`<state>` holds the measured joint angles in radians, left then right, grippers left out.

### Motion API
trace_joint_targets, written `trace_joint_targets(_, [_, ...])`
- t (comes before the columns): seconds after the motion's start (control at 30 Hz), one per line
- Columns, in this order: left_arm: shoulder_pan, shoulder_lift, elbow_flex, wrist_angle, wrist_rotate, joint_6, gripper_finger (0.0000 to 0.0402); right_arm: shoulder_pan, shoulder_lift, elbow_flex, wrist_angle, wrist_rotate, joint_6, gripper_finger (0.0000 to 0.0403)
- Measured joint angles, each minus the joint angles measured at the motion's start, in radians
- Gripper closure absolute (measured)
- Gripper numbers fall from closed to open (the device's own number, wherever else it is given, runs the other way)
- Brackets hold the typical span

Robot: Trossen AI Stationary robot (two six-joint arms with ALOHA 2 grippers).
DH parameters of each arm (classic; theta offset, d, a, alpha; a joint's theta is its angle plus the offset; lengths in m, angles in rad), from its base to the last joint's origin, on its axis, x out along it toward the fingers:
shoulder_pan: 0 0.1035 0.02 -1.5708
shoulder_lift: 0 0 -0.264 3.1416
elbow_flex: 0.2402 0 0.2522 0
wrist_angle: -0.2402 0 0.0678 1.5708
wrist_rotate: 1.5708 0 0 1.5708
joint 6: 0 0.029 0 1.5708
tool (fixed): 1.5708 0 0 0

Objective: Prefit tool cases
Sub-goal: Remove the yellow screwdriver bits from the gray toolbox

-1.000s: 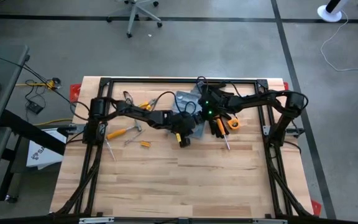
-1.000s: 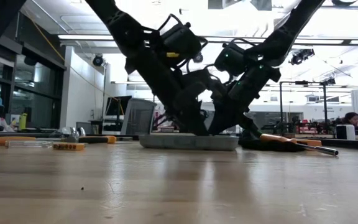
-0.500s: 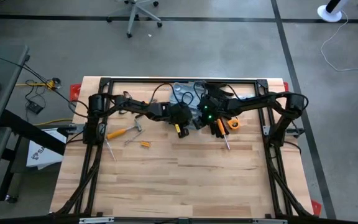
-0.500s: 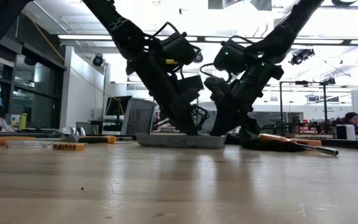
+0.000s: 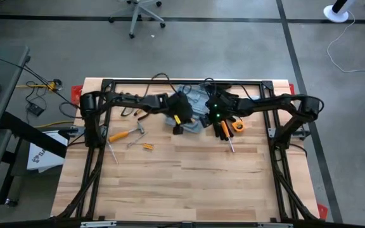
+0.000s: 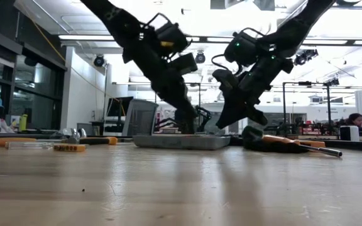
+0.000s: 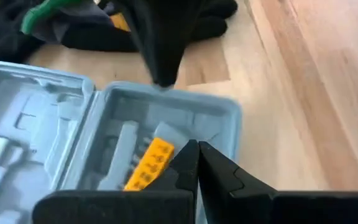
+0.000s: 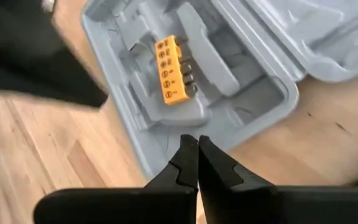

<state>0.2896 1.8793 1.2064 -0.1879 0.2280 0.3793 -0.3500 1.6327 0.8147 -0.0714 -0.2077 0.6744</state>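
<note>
Case (image 8: 222, 74) lies open flat, moved toward the far edge since a second ago; both grippers (image 7: 196, 163) (image 8: 196, 158), fingers shut and empty, have lifted off. Fitting tools comes next.

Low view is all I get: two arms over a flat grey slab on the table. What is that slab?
Observer: A tool case, lying open, with both moulded halves flat on the table.
Operator: Is anything inside it?
Observer: Yes, a yellow bit holder sits in a recess in one half.
</note>
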Motion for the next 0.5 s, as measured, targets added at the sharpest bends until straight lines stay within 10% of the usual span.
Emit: trace_joint_targets(0.5, [0.076, 0.035, -0.001, -0.007, 0.129, 0.483, 0.0224, 0.013, -0.048, -0.045, 0.031, 0.033, 0.079, 0.0403])
